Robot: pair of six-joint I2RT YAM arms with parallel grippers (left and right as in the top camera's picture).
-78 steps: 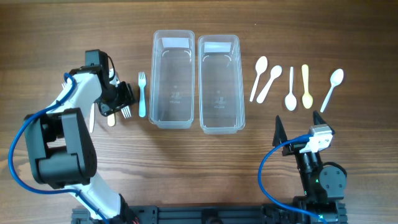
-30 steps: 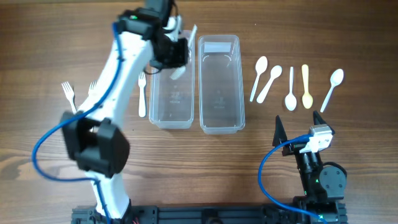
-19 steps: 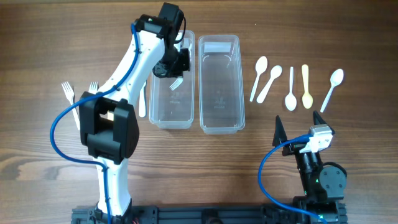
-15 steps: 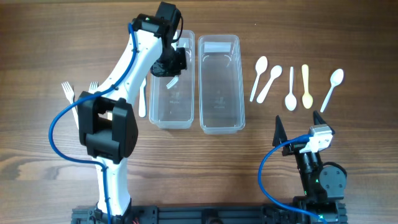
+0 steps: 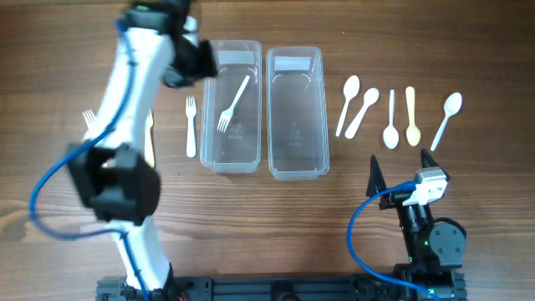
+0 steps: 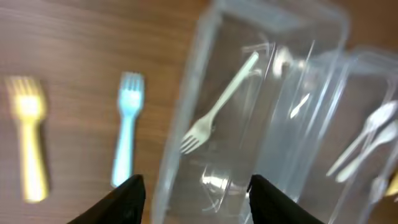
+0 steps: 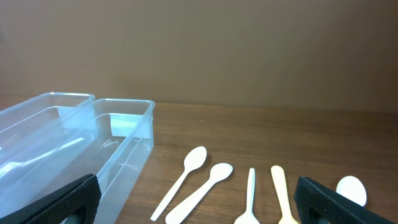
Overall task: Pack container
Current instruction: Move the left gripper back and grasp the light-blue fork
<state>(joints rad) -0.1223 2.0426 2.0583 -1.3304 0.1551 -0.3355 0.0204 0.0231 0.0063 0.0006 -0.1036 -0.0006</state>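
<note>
Fork [image 5: 230, 102] in left tub [image 5: 230, 169]; L pincer [image 6: 198, 196], R pincer [image 7: 199, 205] apart.
Blue fork [image 6: 126, 127]: prob. light, stiff, slick; grip mid-handle.

The left tool [image 5: 189, 63] is held far out from its base, and the white left arm [image 5: 125, 92] runs back from it in one long slant, blurred in the overhead view. Its dark fingers [image 6: 127, 194] stand apart, nothing between them. The right tool [image 5: 401, 167] sits just ahead of the folded right arm [image 5: 430, 238], pointing forward, with its own fingers [image 7: 65, 200] spread wide and empty.
</note>
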